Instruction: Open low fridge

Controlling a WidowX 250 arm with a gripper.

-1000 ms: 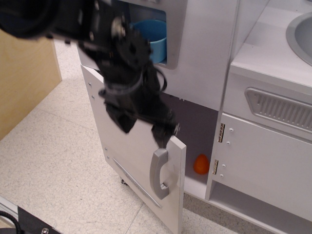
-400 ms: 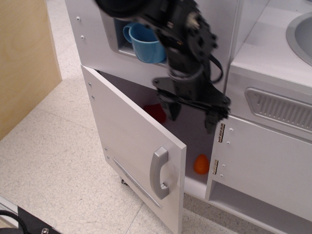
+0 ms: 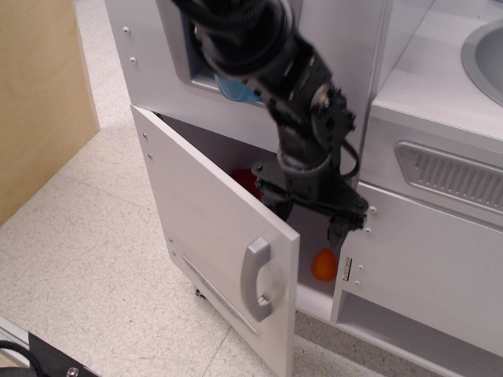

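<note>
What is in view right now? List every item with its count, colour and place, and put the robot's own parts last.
low fridge door: 1, white, swung open toward the camera, hinged at its left edge
bar handle: 1, grey, upright near the door's free edge
orange item: 1, orange, inside the fridge at lower right
red item: 1, red, inside the fridge, partly hidden by the door
blue cup: 1, blue, in the grey recess above, mostly hidden by the arm
cabinet door: 1, white, shut, right of the fridge
ribbed vent: 1, grey, above that cabinet door
sink: 1, grey, top right
wooden panel: 1, tan, left edge
gripper: 1, black, in the fridge opening, fingers apart, holding nothing
</note>
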